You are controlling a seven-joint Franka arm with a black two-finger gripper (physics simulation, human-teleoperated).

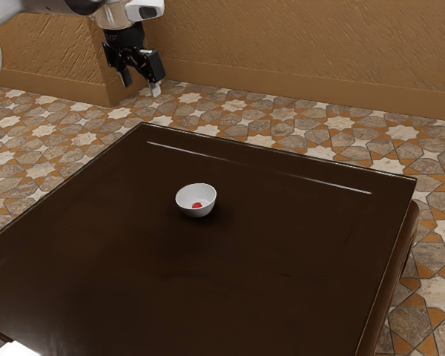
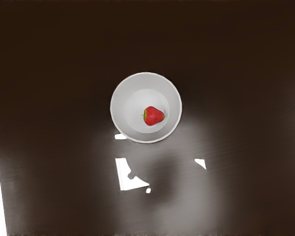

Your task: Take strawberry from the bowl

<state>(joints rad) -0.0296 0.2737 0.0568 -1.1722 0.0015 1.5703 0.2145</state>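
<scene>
Exterior view | one tool, fingers spread | one table | one bowl | one strawberry inside

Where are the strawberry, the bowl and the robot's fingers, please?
Strawberry (image 2: 154, 116): wrist view, on its red flesh.
Bowl (image 2: 119, 105): wrist view, on its inner wall.
Fingers (image 1: 156, 90): exterior view, on the pale tip of one.
</scene>
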